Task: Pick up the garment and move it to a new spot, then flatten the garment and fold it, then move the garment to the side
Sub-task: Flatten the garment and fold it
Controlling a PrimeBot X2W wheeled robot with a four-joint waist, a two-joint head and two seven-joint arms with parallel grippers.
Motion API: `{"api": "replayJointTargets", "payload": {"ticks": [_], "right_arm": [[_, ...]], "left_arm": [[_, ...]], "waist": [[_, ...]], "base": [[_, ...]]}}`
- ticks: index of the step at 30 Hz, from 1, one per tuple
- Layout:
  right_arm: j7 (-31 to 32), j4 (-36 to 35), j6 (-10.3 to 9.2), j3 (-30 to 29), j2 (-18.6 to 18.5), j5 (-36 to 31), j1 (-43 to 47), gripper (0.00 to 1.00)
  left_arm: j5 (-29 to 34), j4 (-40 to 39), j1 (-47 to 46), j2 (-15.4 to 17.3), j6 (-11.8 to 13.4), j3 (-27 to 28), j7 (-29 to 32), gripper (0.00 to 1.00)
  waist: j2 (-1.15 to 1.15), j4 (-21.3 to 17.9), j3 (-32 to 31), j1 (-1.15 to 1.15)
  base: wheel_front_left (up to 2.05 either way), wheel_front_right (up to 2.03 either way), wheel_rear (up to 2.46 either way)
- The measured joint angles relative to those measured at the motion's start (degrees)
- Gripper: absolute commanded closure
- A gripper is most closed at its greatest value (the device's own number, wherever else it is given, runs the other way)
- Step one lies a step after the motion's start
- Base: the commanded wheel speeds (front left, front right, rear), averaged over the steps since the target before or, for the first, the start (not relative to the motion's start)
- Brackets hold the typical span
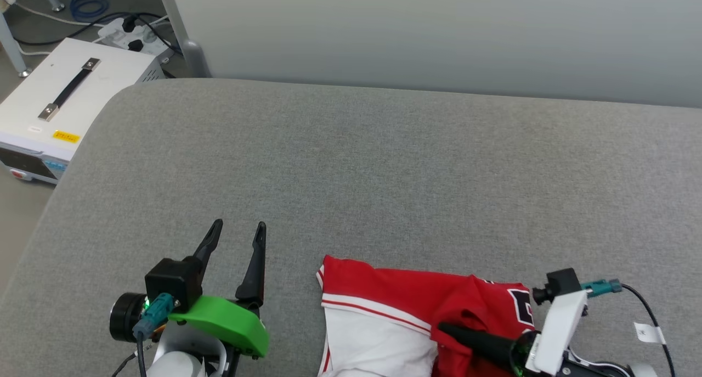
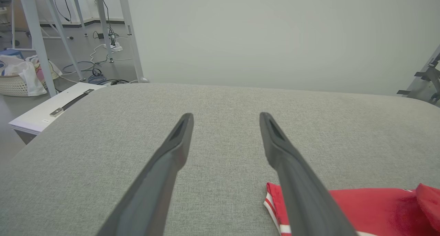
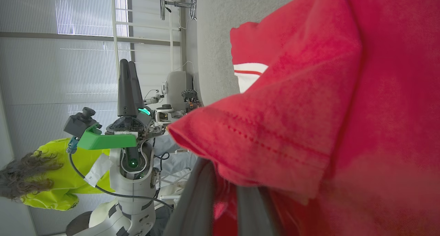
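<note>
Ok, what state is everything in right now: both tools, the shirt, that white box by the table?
left tool: open, empty, over the grey padded surface.
right tool: shut on a red fold of the shirt.
soft red T-shirt with white sleeves: bunched, not flattened, lying on the padded surface.
white box with black handle: on the floor, handle lying flat.

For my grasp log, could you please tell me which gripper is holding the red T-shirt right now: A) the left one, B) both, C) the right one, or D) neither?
C: the right gripper is shut on a fold of the garment, while the left gripper stands open and empty over the grey surface.
</note>
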Motion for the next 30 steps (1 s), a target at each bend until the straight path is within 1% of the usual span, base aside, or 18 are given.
{"api": "replayJointTargets", "payload": {"ticks": [3,5,8,12,14,15,16,21,24,26,30], "right_arm": [[-3.0,1.2,0.0,5.1,0.0,2.3,-2.4,1.0],[-5.6,2.4,-0.01,8.5,0.1,2.7,-4.4,1.0],[-9.3,4.8,-0.02,11.6,0.2,2.2,-6.9,1.0],[-12.4,8.0,-0.03,14.9,0.2,1.3,-9.0,1.0],[-13.3,9.2,-0.03,16.3,0.2,1.0,-9.7,0.58],[-13.7,9.7,-0.03,16.9,0.2,0.7,-9.9,0.31],[-14.2,10.1,-0.03,17.4,0.2,0.3,-10.1,0.0],[-15.3,10.5,-0.03,19.3,0.1,-0.1,-10.8,0.0],[-16.1,9.4,-0.03,20.8,-0.9,-0.6,-11.0,0.0],[-17.0,7.4,-0.03,22.2,-2.1,-1.6,-11.0,0.0],[-20.9,2.5,-0.03,25.1,-5.5,-6.5,-11.0,0.0]], "left_arm": [[0.2,0.1,-1.1,-0.3,-0.2,-0.2,0.0,0.0],[0.2,0.2,-1.5,-0.7,-0.3,-0.2,-0.1,0.0],[0.4,0.6,-2.3,-1.1,-0.4,-0.4,-0.2,0.0],[0.5,1.2,-3.4,-1.7,-0.8,-0.5,-0.8,0.0],[0.5,1.6,-3.7,-1.8,-0.9,-0.5,-1.2,0.0],[0.5,1.9,-3.8,-2.0,-0.9,-0.5,-1.3,0.0],[0.5,2.3,-3.8,-2.1,-1.1,-0.5,-1.4,0.0],[0.5,3.5,-3.9,-2.6,-1.4,-0.5,-1.9,0.0],[0.5,4.3,-4.0,-2.6,-1.6,-0.5,-2.0,0.0],[0.5,4.7,-4.0,-2.6,-1.7,-0.5,-2.0,0.0],[0.4,4.9,-4.0,-2.6,-1.8,-0.5,-2.0,0.0]], "waist": [[0.0,0.6,1.1,0.0],[0.0,1.0,1.9,0.0],[0.0,1.6,3.1,0.0],[0.0,2.4,4.8,0.0],[0.0,2.7,5.4,0.0],[0.0,2.8,5.8,0.0],[0.0,2.9,6.0,0.0],[0.0,2.8,6.0,0.01],[0.0,2.4,5.5,0.01],[0.0,2.1,4.9,0.0],[0.0,1.3,3.7,0.0]], "base": [[0.0,0.0,0.0],[0.0,0.0,0.0],[0.0,0.0,0.0],[0.0,0.0,0.0],[0.0,0.0,0.0],[0.0,0.0,0.0],[0.0,0.0,0.0],[0.0,0.0,0.0],[0.0,0.0,0.0],[0.0,0.0,0.0],[0.0,0.0,0.0]]}}
